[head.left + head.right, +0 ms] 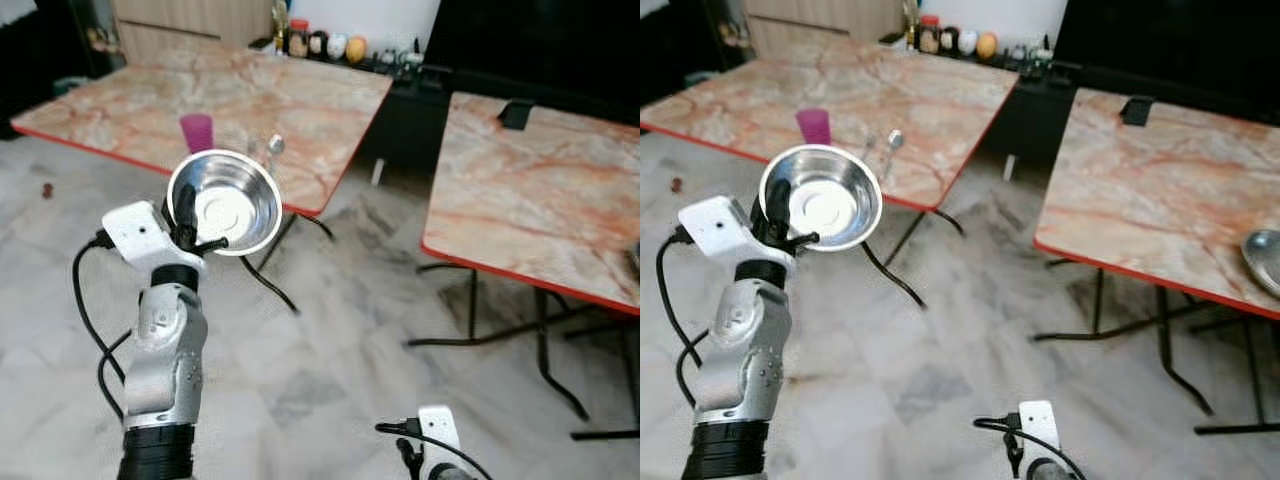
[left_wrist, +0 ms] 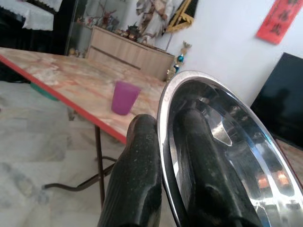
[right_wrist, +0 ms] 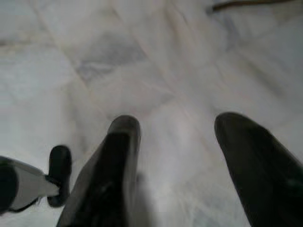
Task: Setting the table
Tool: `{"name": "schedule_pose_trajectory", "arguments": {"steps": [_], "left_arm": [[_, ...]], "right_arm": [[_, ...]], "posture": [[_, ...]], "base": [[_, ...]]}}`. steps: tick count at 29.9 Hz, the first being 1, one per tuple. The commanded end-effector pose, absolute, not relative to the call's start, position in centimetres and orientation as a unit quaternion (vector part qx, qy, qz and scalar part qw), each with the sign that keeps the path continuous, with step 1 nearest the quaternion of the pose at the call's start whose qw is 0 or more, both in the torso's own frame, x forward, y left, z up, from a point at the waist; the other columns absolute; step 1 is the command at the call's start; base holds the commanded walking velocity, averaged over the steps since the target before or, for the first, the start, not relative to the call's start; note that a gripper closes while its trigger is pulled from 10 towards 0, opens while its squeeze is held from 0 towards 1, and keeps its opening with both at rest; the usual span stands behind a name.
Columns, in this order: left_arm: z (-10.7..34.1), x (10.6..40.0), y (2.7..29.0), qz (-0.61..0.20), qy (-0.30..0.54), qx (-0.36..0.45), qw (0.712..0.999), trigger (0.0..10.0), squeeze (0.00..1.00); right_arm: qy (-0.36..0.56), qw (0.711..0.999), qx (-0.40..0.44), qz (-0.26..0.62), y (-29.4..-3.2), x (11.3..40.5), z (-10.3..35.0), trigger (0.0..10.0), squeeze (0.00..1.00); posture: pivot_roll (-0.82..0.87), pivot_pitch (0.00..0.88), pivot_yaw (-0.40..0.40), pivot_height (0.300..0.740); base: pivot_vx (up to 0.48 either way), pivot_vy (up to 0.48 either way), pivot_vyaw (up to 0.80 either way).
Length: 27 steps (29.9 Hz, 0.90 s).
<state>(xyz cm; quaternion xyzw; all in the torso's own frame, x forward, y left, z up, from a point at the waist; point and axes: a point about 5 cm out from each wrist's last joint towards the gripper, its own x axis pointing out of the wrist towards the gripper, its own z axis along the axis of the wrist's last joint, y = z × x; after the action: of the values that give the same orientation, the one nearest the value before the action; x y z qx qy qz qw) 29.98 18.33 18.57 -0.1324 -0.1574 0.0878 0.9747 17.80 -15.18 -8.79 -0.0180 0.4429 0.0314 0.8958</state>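
Left eye view: the left arm is raised upright from the lower left, forearm vertical, wrist bent toward the tables. The left gripper point(image 1: 190, 222) is clamped on the rim of a steel bowl point(image 1: 226, 203), one finger inside and one outside, holding it in the air with its open side facing the camera. The bowl hangs in front of the near edge of the left table point(image 1: 130, 110), over the marble floor point(image 1: 330, 370). On that table stand a purple cup point(image 1: 197, 131) and, just beside it, a spoon point(image 1: 274, 146). A second marble-topped table point(image 1: 530, 200) stands to the right, apart from the first. The right arm hangs low at the bottom edge.

Right eye view: same arrangement. A second steel dish point(image 1: 1264, 258) lies at the right edge of the right table. Jars and small objects point(image 1: 958, 42) line a dark counter behind the tables.

Left wrist view: the two black fingers point(image 2: 137, 179) pinch the bowl's rim, the bowl tilted on edge. The purple cup stands on the table beyond, near its red-trimmed edge.

Right wrist view: the right gripper point(image 3: 177, 161) points down at the floor, its fingers spread apart, holding nothing.
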Motion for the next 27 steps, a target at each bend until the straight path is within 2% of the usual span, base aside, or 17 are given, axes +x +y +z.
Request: {"name": "schedule_pose_trajectory", "arguments": {"steps": [1, 7, 14, 27], "left_arm": [[19.03, 30.17, 17.38, 0.071, -0.165, -0.137, 0.974, 10.0, 0.00], [19.01, 30.14, 17.29, 0.069, -0.166, -0.137, 0.974, 10.0, 0.00], [18.96, 30.15, 17.25, 0.068, -0.165, -0.138, 0.974, 10.0, 0.00], [18.93, 30.18, 17.20, 0.067, -0.164, -0.136, 0.975, 10.0, 0.00]], "right_arm": [[0.444, 0.895, -0.026, 0.026, -15.87, 17.85, -8.74, 10.0, 0.00], [0.444, 0.895, -0.029, 0.027, -15.90, 17.82, -8.75, 10.0, 0.00], [0.445, 0.895, -0.028, 0.026, -15.89, 17.76, -8.78, 10.0, 0.00], [0.443, 0.896, -0.018, 0.021, -15.86, 17.78, -8.77, 10.0, 0.00]], "posture": [[0.08, 0.000, -0.104, 0.740], [0.08, 0.000, -0.104, 0.740], [0.08, 0.000, -0.103, 0.740], [0.08, 0.000, -0.103, 0.740]], "base": [[0.000, -0.307, 0.00], [0.000, -0.307, 0.00], [0.000, -0.308, 0.66], [0.000, -0.307, 0.00]]}}
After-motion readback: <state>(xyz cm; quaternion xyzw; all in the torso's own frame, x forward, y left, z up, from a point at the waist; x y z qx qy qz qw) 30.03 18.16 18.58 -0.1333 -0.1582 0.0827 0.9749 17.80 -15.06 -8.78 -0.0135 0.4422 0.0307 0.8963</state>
